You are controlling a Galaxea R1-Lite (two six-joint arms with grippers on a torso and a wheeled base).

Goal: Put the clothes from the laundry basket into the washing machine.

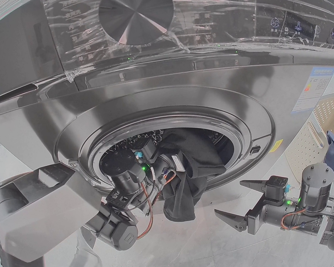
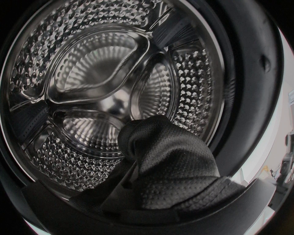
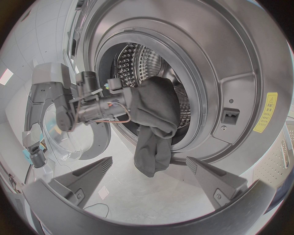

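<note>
Black garment point(image 1: 185, 197), centre frame: looks limp, light; best taken by hanging end. Left pincer point(image 1: 177, 161) cloth-covered, nearly closed on the garment; right pincer point(image 1: 229, 197) gaping, empty.

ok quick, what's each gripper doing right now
Left gripper: at the washing machine opening, draped in the black garment; nearly closed, gripping it.
Right gripper: open, holding nothing.

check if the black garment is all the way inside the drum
Partly in: black garment drapes over the washing machine rim, lower end hanging outside.
</note>
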